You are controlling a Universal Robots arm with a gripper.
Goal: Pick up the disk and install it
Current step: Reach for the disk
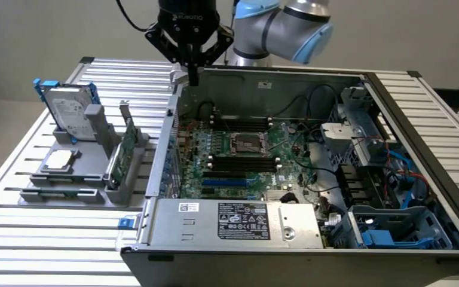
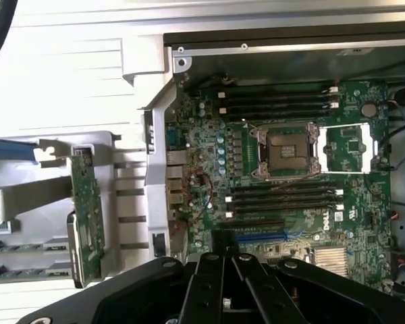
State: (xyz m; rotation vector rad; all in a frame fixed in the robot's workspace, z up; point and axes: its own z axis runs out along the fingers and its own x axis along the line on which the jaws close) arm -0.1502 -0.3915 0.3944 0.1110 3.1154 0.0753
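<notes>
The disk (image 1: pixel 69 111) stands in a grey rack (image 1: pixel 64 192); the pincer (image 1: pixel 193 75), seemingly clenched empty, hangs over the computer case (image 1: pixel 293 81).

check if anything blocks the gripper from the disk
Nothing visible does. The gripper hangs above the case wall; the disk stands upright in a grey rack toward the exterior view's left, open space between them.

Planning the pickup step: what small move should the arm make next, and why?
Probably shift the gripper toward the exterior view's left: it hangs over a corner of the computer case, while the disk stands upright in the grey holder, untouched.
</notes>
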